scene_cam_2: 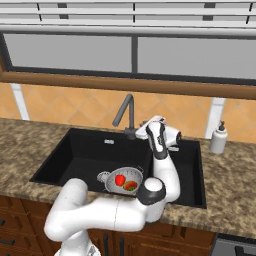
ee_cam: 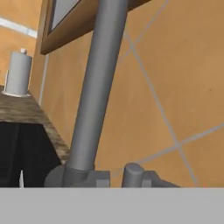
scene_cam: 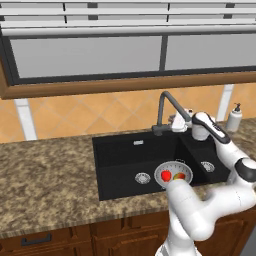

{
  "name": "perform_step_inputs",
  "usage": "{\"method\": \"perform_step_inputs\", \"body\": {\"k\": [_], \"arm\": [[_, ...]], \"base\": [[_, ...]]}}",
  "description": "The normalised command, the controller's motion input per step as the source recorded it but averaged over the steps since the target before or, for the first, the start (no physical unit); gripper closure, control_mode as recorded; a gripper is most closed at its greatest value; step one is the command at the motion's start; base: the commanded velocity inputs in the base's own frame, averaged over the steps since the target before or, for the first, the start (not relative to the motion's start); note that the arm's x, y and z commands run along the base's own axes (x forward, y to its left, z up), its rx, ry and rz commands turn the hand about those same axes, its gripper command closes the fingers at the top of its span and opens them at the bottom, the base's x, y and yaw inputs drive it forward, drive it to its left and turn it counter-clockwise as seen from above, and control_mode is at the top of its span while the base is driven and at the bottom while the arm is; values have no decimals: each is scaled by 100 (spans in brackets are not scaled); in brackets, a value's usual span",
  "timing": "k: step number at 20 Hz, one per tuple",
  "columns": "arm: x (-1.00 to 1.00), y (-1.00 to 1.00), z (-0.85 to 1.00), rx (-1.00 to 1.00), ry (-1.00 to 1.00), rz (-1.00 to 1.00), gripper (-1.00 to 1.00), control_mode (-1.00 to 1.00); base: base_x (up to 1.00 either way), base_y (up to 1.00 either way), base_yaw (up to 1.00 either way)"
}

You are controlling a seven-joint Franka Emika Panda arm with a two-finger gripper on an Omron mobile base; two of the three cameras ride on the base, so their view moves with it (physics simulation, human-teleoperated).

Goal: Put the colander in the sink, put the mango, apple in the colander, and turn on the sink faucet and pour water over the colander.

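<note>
Behind the speckled granite bench [scene_cam: 45, 175], orange tiles [scene_cam: 100, 112] rise under a window [scene_cam: 85, 55], the gripper [scene_cam: 176, 123] open beside the sink faucet [scene_cam: 162, 107], the colander [scene_cam: 173, 172] holding both fruits in the sink [scene_cam: 120, 155].

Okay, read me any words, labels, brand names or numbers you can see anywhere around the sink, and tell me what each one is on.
None: no readable text anywhere. The soap dispenser, the sink faucet and the sink carry no lettering.

Red apple [scene_cam: 165, 175], silver colander [scene_cam: 173, 168], black sink [scene_cam: 120, 160], seemingly yellow-orange mango [scene_cam: 178, 176].
</note>
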Motion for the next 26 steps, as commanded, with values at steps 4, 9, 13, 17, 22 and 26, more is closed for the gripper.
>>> {"method": "perform_step_inputs", "body": {"k": [4, 9, 13, 17, 22, 26], "arm": [[0, -82, 0, 4, -12, -27, 100, -100], [0, -94, 6, 9, -13, -30, 100, -100], [0, -100, 19, 15, -14, -32, 100, -100], [0, -100, 18, 17, -11, -31, 100, -100], [0, -100, 22, 16, -8, -30, 100, -100], [0, -97, 10, 14, -3, -30, 100, -100]], "base": [[0, 0, 0], [0, 0, 0], [0, 0, 0], [0, 0, 0], [0, 0, 0], [0, 0, 0]]}}
